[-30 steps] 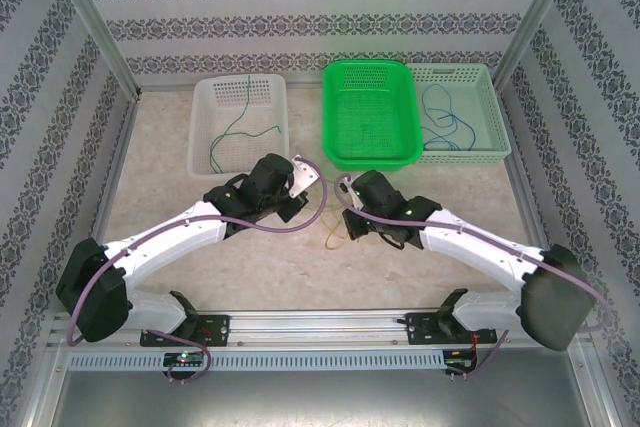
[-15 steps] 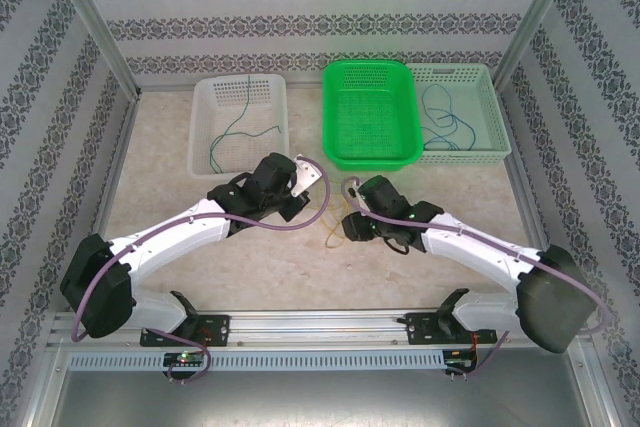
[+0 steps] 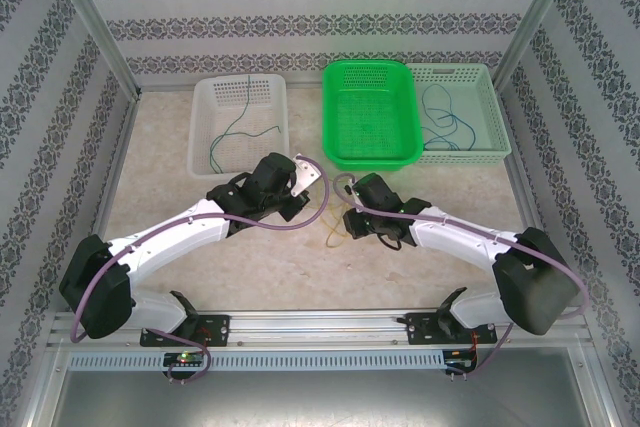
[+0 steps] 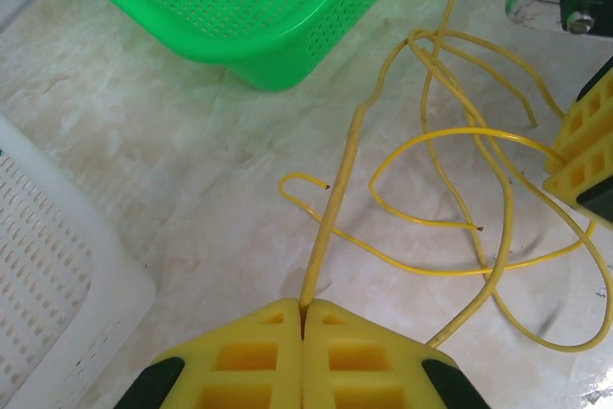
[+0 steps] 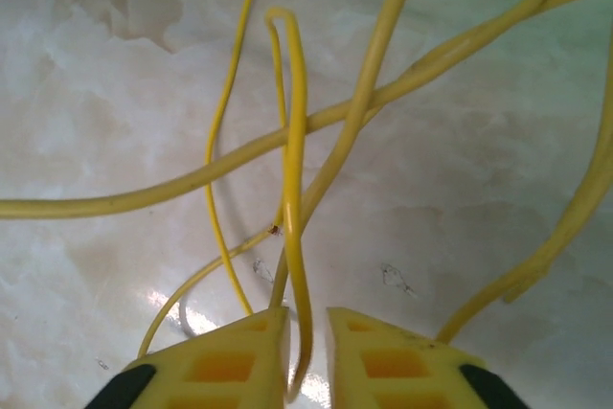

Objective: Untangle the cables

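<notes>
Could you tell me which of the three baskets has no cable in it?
The bright green basket in the middle: the white basket holds a green cable, the pale basket a blue cable.

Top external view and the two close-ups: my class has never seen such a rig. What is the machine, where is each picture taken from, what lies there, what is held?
A left arm and a right arm are bolted at the near edge of the table. The overhead picture looks down on both; each close-up comes from a wrist camera. Far back stand a white basket holding a green cable, a green basket, and a pale basket holding a blue cable. Between the arms lie tangled yellow cables. The left gripper is shut on one yellow strand. The right gripper has its jaws slightly apart, a yellow loop running through the gap.
</notes>
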Robot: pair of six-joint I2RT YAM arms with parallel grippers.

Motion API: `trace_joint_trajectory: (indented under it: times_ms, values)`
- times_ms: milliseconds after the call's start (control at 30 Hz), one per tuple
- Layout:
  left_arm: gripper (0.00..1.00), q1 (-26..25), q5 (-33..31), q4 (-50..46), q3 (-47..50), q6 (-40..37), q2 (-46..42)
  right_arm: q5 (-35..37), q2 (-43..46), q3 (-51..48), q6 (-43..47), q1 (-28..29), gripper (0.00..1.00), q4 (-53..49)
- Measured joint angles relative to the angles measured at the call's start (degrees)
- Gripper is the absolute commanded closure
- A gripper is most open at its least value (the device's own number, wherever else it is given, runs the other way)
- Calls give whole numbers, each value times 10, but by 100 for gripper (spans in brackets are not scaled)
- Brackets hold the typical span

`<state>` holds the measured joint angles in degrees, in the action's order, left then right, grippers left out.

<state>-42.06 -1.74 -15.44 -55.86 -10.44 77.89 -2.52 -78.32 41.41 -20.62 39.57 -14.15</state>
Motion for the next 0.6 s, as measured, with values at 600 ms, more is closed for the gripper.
trace_joint_trajectory:
  times_ms: [600]
  values:
    - [92, 1, -50, -24, -19, 19, 56, -11, 245, -17, -9, -19, 100, -33]
